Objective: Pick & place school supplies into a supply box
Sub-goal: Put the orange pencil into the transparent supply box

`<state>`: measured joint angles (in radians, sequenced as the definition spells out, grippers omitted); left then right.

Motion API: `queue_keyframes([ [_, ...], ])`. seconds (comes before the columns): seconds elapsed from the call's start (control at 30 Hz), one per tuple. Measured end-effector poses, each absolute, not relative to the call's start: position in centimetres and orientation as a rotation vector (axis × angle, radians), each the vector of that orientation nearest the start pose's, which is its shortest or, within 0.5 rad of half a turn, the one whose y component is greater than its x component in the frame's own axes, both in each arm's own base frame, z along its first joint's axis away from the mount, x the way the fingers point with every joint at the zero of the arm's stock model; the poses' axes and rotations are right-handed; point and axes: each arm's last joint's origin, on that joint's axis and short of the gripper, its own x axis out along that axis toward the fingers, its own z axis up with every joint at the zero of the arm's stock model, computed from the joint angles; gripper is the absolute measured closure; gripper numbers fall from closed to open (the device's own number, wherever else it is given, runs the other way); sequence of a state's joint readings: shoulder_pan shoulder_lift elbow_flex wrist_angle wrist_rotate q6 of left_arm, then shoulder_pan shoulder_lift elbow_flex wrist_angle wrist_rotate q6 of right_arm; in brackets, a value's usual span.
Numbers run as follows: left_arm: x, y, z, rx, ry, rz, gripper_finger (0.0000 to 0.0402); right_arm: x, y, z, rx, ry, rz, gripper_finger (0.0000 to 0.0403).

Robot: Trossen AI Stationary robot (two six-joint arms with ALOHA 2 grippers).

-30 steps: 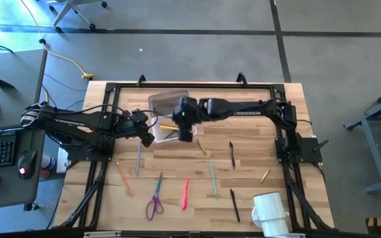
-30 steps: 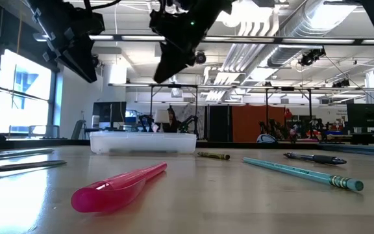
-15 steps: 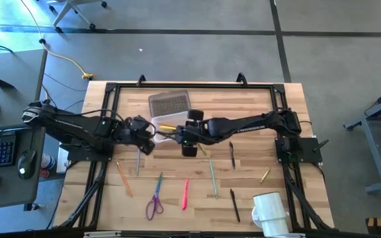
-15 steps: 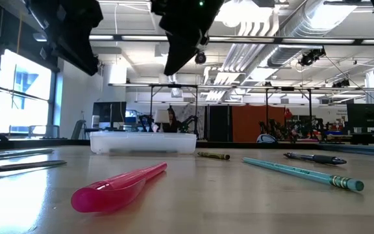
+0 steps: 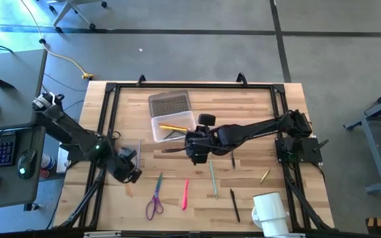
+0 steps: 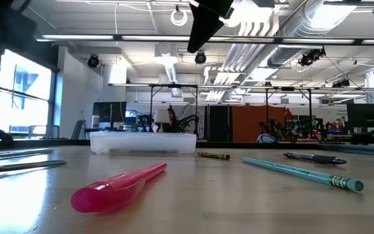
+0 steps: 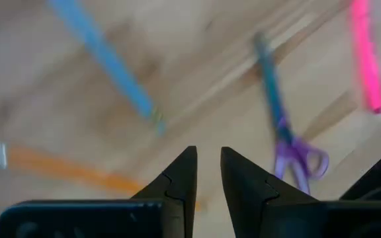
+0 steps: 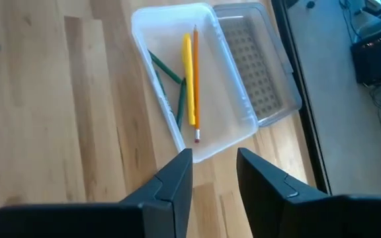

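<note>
supply box (image 8: 197,92) holds yellow pencil (image 8: 194,79); no writing legible; right claw (image 8: 213,175) released, left claw (image 7: 207,182) parted, empty.

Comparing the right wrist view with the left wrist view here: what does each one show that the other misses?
Only the right wrist view shows the supply box holding a yellow pen, an orange pencil and green pencils, with the grey rectangle beside it. Only the left wrist view shows the purple scissors, pink pen, blue pencil and another orange pencil. Both show bare wooden table and empty, parted fingers.
</note>
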<state>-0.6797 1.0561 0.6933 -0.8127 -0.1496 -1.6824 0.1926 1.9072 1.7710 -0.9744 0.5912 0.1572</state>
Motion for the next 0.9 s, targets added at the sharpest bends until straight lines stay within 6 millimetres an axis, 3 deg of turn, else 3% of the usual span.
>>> queue_keyframes([
  [0.17, 12.9, -12.3, 20.6, -1.145, 1.180, 0.644, 0.0298, 39.5, 6.1, 29.7, -0.286, 0.996, -0.429, 0.0300],
  [0.5, 11.4, -12.8, 18.6, -1.125, 1.310, 1.016, 0.0298, 39.6, 5.2, 29.7, -0.299, 1.003, -0.438, 0.0304],
  [0.73, 12.1, -13.7, 17.9, -1.116, 1.355, 0.951, 0.0298, 39.8, 4.4, 29.7, -0.283, 0.998, -0.457, 0.0304],
  [0.9, 13.1, -14.5, 17.8, -1.092, 1.314, 0.768, 0.0298, 40.0, 4.3, 29.8, -0.267, 0.975, -0.458, 0.0304],
])
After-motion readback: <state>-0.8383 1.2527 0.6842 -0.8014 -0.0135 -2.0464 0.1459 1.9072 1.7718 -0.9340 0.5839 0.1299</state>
